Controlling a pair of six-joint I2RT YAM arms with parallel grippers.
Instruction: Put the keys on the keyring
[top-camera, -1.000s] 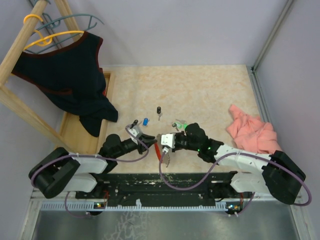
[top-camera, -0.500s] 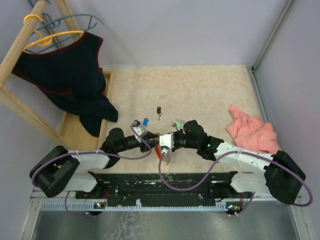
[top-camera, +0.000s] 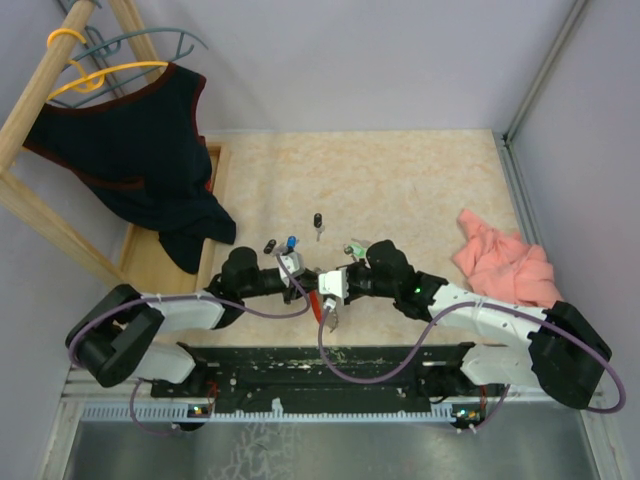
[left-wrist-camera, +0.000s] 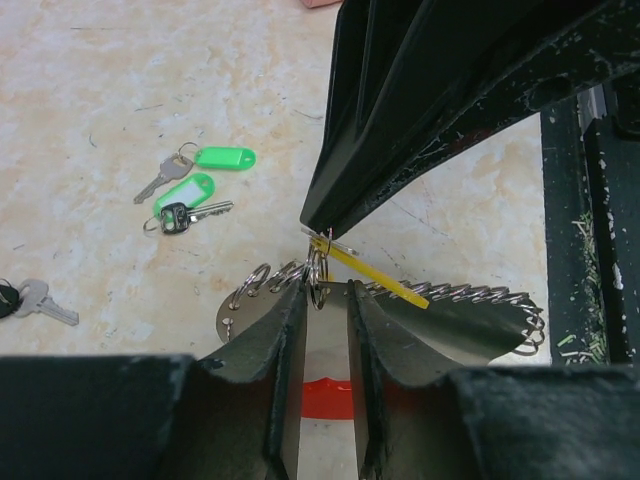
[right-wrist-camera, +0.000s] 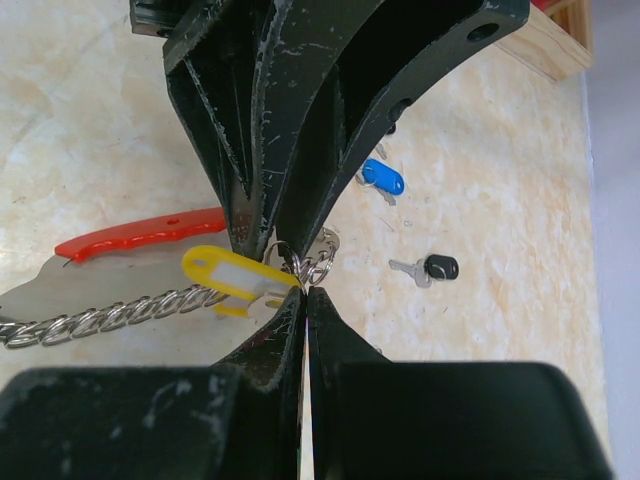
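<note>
**Yellow key at the keyring**

From above, the left gripper and right gripper meet tip to tip over the keyring. The black key and blue key lie beyond it.

On the left wrist view, the left jaws stand narrow and don't yet pinch the keyring's grey strip.

On the right wrist view, the right jaws are pressed together on the yellow key's split ring, just beside the strip. The threading should go best with the keyring held steady and the ring fed on slowly.

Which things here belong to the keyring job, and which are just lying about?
Job: keyring, yellow key, green keys, blue key, black key.
Lying about: pink cloth, dark top, wooden rack.
</note>
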